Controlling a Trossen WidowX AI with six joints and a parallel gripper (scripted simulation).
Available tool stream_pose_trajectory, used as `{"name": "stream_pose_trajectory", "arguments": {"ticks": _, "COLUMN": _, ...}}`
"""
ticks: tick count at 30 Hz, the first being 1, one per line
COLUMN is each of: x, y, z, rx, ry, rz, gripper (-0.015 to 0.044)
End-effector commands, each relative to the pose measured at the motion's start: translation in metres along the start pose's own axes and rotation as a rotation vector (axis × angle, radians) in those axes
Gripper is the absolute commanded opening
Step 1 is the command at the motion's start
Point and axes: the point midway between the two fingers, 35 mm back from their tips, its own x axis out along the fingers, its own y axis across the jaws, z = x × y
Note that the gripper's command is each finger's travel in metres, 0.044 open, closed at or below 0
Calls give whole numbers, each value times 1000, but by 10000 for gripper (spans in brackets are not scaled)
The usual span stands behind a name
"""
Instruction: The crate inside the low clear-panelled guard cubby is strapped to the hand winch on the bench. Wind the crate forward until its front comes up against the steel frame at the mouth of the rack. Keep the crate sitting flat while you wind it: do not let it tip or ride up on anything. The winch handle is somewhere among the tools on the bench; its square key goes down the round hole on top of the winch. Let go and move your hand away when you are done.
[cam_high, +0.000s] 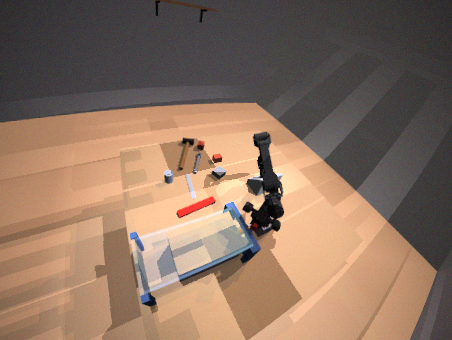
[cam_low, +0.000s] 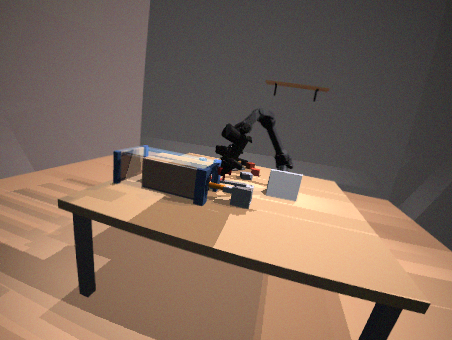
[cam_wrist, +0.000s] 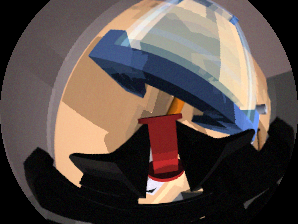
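The low cubby has blue posts and clear panels. The dark crate sits flat inside it, close behind the blue front frame. An orange strap runs from the cubby mouth to the grey winch. My gripper is just in front of the cubby mouth, above the winch. It is shut on the red winch handle, which points toward the cubby. The winch's top hole is hidden under the handle and fingers.
Tools lie behind the cubby: a hammer, a grey screwdriver, a long red bar, a white bar, a grey cylinder, small red blocks. A pale upright panel stands beside the arm's base.
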Motion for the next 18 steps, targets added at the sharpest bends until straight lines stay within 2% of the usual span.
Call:
{"name": "stream_pose_trajectory", "arguments": {"ticks": 1, "x": -4, "y": 27, "z": 3, "rx": -11, "ry": -18, "rz": 55, "gripper": 0}}
{"name": "stream_pose_trajectory", "arguments": {"ticks": 18, "x": -4, "y": 39, "z": 4, "rx": -11, "ry": -18, "rz": 56, "gripper": 0}}
